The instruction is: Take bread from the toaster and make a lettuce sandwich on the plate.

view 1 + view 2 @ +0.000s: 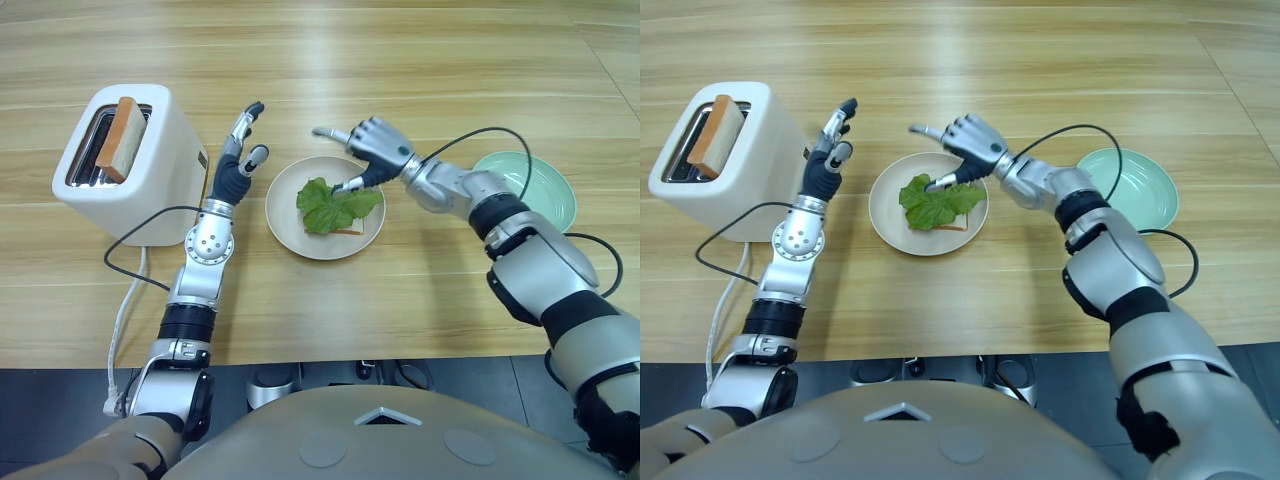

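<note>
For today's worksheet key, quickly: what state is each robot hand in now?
Left hand: open, holding nothing.
Right hand: at the lettuce on the plate; cannot be told.

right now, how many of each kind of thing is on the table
toaster: 1
lettuce leaf: 1
bread slices: 2, one in the toaster, one with its edge showing under the lettuce leaf
plate: 1
green bowl: 1
total: 6

No legible text, label, brand, number or sign noted on toaster (pixel 150 175), plate (pixel 283 228), bowl (pixel 548 190) or table (pixel 400 50).
</note>
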You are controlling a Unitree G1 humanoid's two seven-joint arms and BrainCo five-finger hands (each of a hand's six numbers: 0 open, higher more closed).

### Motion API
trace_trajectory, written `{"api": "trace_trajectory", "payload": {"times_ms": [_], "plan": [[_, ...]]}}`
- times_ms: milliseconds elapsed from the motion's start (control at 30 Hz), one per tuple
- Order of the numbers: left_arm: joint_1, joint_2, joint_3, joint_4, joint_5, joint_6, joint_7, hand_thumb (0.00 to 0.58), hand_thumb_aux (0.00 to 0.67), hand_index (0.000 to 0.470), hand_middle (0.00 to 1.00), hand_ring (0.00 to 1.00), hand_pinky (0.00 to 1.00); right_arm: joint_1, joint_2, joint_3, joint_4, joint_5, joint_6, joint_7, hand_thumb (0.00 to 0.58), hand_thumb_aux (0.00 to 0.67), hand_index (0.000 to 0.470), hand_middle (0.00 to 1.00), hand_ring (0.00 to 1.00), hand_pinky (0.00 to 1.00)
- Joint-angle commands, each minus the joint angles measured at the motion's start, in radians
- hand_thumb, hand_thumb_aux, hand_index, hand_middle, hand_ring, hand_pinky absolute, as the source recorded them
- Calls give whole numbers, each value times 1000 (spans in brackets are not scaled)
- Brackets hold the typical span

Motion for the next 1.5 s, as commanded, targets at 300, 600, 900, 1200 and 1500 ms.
{"api": "trace_trajectory", "payload": {"times_ms": [300,600,900,1200,1500], "plan": [[191,103,380,-603,214,299,44,0,0,0,0,0,0,154,-108,-197,-142,167,-40,29,0,0,0,1000,1000,1000],[225,258,370,-198,454,450,126,0,0,0,0,0,0,168,-80,-242,-154,185,-26,61,0,0,0,0,0,0],[154,295,251,-41,428,463,131,0,0,0,0,0,0,175,-87,-283,-156,199,-16,45,0,0,0,0,0,0],[138,301,186,-46,414,488,102,580,670,460,0,0,0,179,-84,-290,-154,195,-17,46,0,0,0,0,0,0],[134,298,155,-42,405,505,111,580,670,460,0,0,0,179,-81,-287,-148,191,-14,46,0,0,0,0,0,0]]}}
